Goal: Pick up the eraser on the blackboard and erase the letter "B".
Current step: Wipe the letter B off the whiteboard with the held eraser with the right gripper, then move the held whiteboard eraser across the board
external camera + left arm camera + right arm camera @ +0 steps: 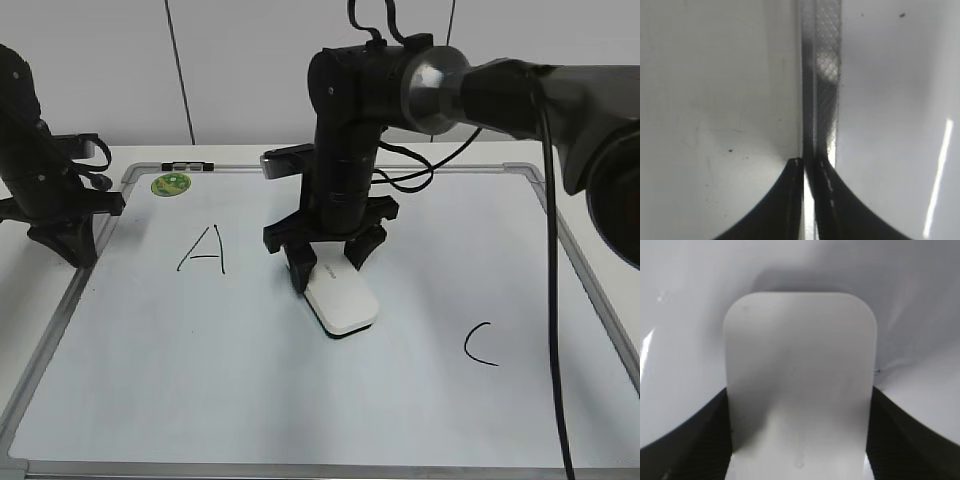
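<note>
The white eraser [342,302] lies flat on the blackboard [250,380] near its middle. My right gripper [330,260] is shut on the eraser's far end, one finger on each side. In the right wrist view the eraser [800,340] fills the space between the fingers of the right gripper [800,400]. No letter "B" shows in any view; the spot under the eraser and arm is hidden. My left gripper [68,245] is shut and empty at the board's left edge. In the left wrist view its fingertips [807,162] sit over the metal frame [827,75].
A black "A" [203,250] is left of the eraser and a black "C" [480,343] is to its right. A round green sticker [171,184] sits in the board's far left corner. A small black-and-white piece is on the top frame.
</note>
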Available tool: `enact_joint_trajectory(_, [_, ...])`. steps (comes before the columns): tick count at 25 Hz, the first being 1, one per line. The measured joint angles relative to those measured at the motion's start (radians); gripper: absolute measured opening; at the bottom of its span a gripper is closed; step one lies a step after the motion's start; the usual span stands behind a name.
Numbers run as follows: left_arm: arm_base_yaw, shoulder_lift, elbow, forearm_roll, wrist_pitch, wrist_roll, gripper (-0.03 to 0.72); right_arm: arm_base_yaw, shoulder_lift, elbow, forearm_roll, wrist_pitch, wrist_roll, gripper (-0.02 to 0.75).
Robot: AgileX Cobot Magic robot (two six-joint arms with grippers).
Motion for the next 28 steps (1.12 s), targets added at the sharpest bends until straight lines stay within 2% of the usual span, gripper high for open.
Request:
enact_joint_trajectory(9, [0.000, 0.002, 0.000, -0.002, -0.002, 0.005, 0.063, 0.074, 0.002, 0.000, 0.081, -0.004, -0.019, 0.529])
enact_joint_trajectory(16, [0.000, 0.002, 0.000, -0.002, -0.002, 0.005, 0.063, 0.086, 0.002, 0.000, 0.162, -0.012, -0.036, 0.529])
enact_joint_trajectory(19, [0.000, 0.002, 0.000, -0.002, -0.002, 0.005, 0.063, 0.088, -0.030, 0.008, 0.109, -0.014, -0.036, 0.529])
enact_joint_trajectory(23, [0.000, 0.002, 0.000, -0.003, -0.004, 0.005, 0.067, 0.067, -0.116, 0.008, -0.069, -0.014, 0.043, 0.529])
enact_joint_trajectory(28, [0.000, 0.002, 0.000, -0.005, -0.004, 0.005, 0.069, -0.043, -0.182, 0.020, -0.147, -0.014, 0.082, 0.529])
